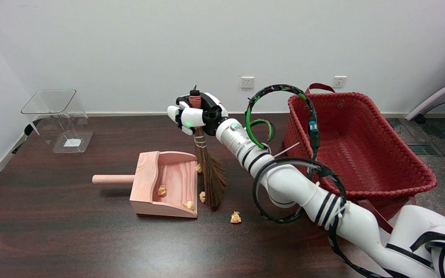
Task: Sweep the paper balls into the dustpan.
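My right hand (195, 116) grips the broom (209, 170) high on its stiff handle; featherlight paper balls (236, 217) should scatter easily toward the dustpan (168, 185).

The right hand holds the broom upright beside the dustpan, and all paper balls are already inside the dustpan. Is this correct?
Not all. The head view shows the right hand holding the broom beside the dustpan, but one paper ball lies on the table, well outside it.

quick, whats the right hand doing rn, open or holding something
Right hand: closed around the handle of the small broom, holding it upright beside the dustpan.
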